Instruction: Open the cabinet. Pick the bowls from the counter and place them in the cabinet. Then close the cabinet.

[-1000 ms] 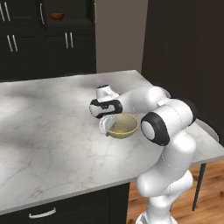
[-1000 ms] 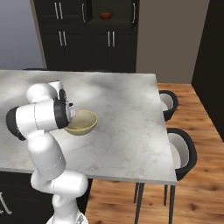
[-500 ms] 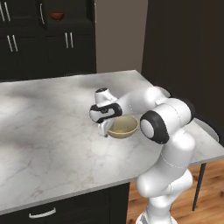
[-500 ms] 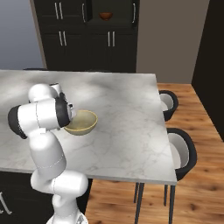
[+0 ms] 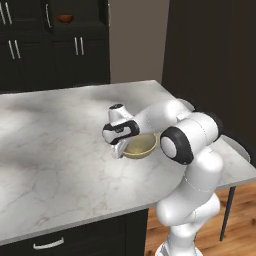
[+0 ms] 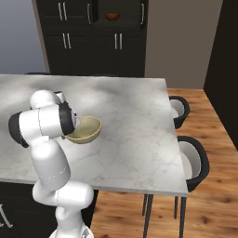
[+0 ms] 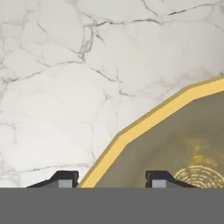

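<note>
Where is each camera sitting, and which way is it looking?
Left base view: behind the arm's left, looking forward and down over the marble counter; white arm, tool at the cream bowl.
Right base view: behind its right, same counter, bowl, open cabinet holding the reddish-brown bowl; the arm's at lower left.
Hand view: on the hand, looking down at the bowl's yellow rim, fingertips straddling it.
Both base views share everything.

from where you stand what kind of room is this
Most likely a home kitchen with a dining spot: a marble-topped island counter, tall black cabinets with slim white handles behind it, and black chairs tucked along the counter's edge on a wooden floor. A cream bowl sits on the counter.
</note>
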